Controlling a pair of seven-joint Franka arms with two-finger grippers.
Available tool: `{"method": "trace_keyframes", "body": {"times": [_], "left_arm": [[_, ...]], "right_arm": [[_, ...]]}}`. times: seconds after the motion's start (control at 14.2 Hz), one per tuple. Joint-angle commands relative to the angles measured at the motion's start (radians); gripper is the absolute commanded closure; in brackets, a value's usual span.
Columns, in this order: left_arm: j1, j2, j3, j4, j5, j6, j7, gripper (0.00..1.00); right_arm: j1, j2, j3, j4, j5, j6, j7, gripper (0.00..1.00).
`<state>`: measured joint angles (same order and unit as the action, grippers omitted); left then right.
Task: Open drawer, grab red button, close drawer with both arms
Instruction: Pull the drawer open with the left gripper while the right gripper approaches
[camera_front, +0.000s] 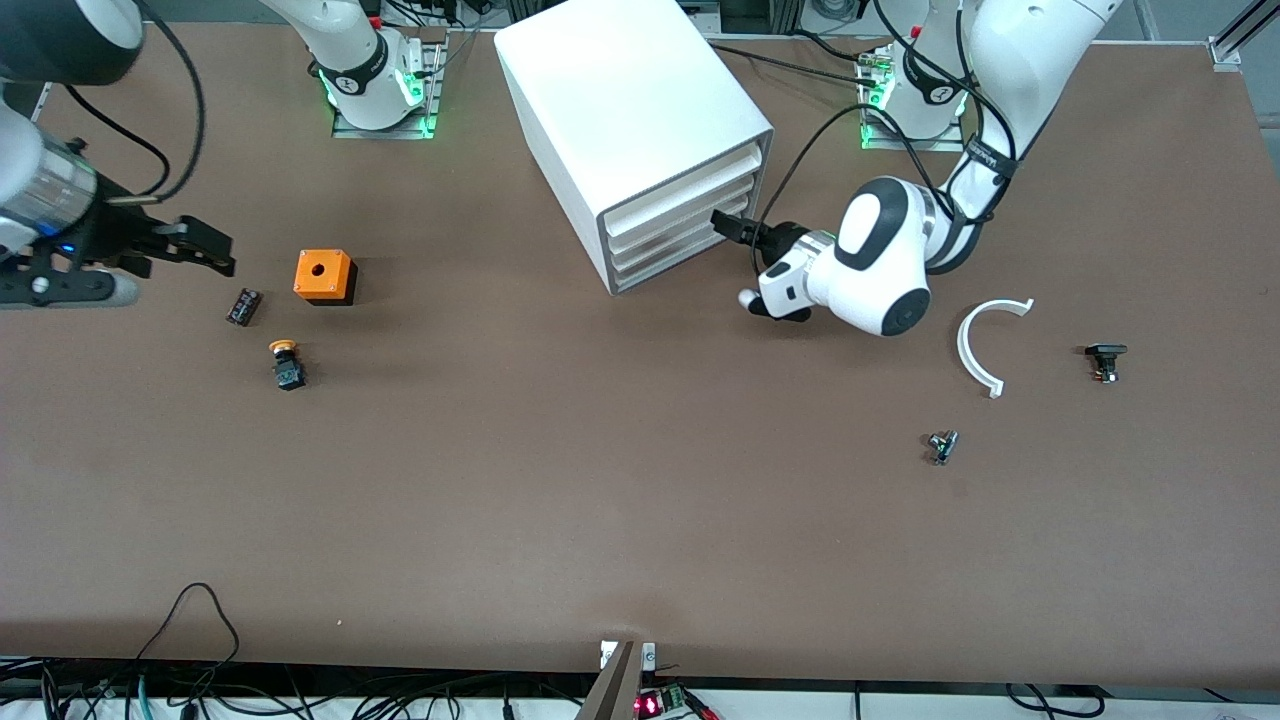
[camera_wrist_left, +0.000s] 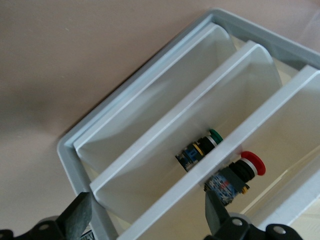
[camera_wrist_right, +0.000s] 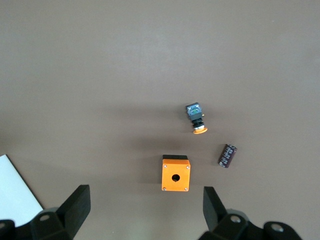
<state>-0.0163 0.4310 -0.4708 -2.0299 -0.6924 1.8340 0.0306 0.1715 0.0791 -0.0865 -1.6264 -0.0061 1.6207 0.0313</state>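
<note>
The white cabinet (camera_front: 620, 110) stands at the table's robot side, its drawers (camera_front: 690, 228) all shut. My left gripper (camera_front: 730, 226) is open, its fingertips right at the drawer fronts. In the left wrist view the gripper (camera_wrist_left: 147, 220) faces the sloped drawer lips (camera_wrist_left: 165, 192). The red-capped button (camera_wrist_left: 248, 162) shows inside one drawer, and a green-capped button (camera_wrist_left: 200, 148) in the drawer beside it. My right gripper (camera_front: 212, 250) is open and empty, up over the table near the right arm's end; in its wrist view the gripper (camera_wrist_right: 145, 210) looks down on the table.
An orange box with a hole (camera_front: 324, 275), a dark cylinder (camera_front: 243, 305) and a yellow-orange capped button (camera_front: 287, 365) lie under the right arm. A white curved piece (camera_front: 985, 340) and two small dark parts (camera_front: 1105, 360) (camera_front: 942, 445) lie toward the left arm's end.
</note>
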Motion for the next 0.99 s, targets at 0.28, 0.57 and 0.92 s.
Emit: {"method": "trace_keyframes", "body": {"times": [0.28, 0.57, 0.92], "left_arm": [[0.009, -0.054, -0.072, -0.101, -0.088, 0.089, 0.02, 0.01], [0.006, -0.054, -0.092, -0.139, -0.09, 0.134, 0.022, 0.25], [0.007, -0.051, -0.091, -0.148, -0.091, 0.142, 0.025, 1.0]], "right_arm": [[0.058, 0.039, -0.002, 0.007, 0.006, 0.018, -0.013, 0.0], [0.094, 0.063, 0.004, 0.014, 0.003, 0.021, -0.057, 0.0], [0.158, 0.146, 0.005, 0.111, 0.006, 0.03, -0.243, 0.0]]}}
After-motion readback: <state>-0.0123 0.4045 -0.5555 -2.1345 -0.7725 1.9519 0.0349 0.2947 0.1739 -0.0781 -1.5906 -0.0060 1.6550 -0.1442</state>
